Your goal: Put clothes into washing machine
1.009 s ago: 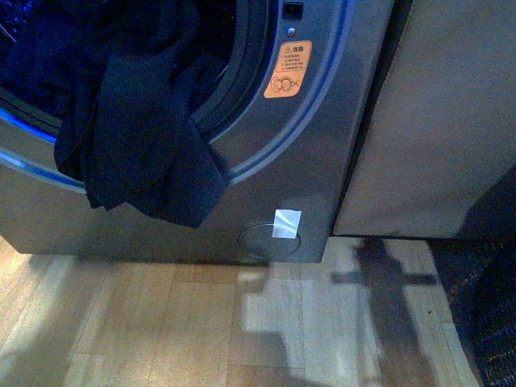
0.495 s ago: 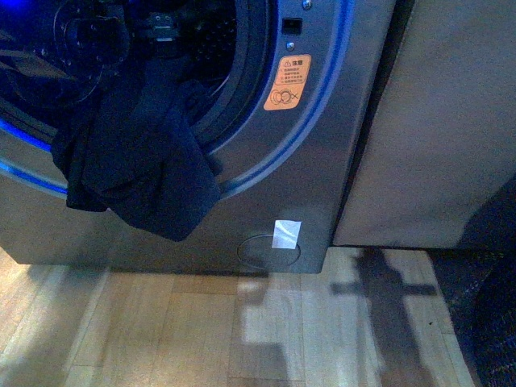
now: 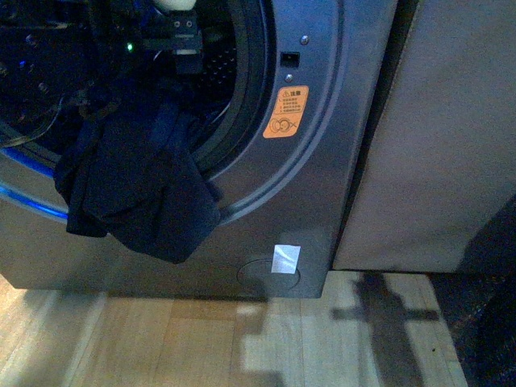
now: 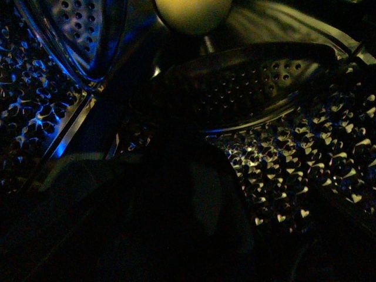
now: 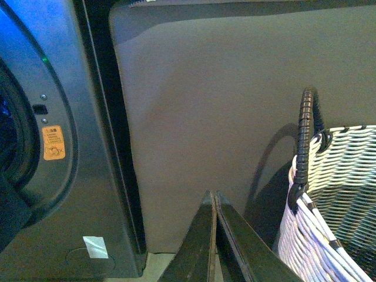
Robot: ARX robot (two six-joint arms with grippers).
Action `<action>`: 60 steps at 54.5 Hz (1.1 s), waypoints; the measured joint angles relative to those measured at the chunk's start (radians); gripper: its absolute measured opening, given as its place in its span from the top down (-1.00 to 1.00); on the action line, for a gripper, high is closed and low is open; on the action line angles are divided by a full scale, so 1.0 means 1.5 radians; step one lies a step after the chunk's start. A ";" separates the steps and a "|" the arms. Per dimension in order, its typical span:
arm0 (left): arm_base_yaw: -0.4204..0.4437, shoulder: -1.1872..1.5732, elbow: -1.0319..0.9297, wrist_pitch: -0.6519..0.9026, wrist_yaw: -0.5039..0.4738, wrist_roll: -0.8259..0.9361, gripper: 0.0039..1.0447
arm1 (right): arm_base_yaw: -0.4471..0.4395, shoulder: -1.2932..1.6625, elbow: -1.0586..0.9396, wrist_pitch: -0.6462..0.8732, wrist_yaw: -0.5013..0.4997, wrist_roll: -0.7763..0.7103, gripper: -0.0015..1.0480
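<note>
You had the clothes draped over the lower lip of the washer's mouth, at about 7 o'clock on the porthole ring, with one part inside the drum and a bigger fold hanging down the grey front. The hanging fold reached well short of the floor. The orange sticker sat at 3 o'clock of the ring, clear of the cloth, and a white tape patch lay low on the front panel, at about 4 o'clock from the clothes.

Your left arm was reaching in from the left across the middle of the mouth, above the garment. From its wrist camera you saw the perforated drum lit blue and a dark mass of cloth close below, but the fingers did not show, so you could not tell how far that hand was open or whether it held anything.

Your right gripper had its fingers pressed together on nothing, near the beige panel, with the wicker basket beside it.
</note>
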 joint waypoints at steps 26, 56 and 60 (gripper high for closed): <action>-0.024 -0.227 -0.305 0.093 0.099 -0.004 -0.88 | 0.000 0.000 0.000 0.000 0.000 0.000 0.95; 0.021 -0.559 -0.624 0.166 0.086 0.022 0.00 | 0.000 0.000 0.000 0.000 0.001 0.000 0.95; 0.041 -0.614 -0.662 0.151 0.105 0.025 0.38 | 0.000 0.000 0.000 0.000 0.002 0.000 0.95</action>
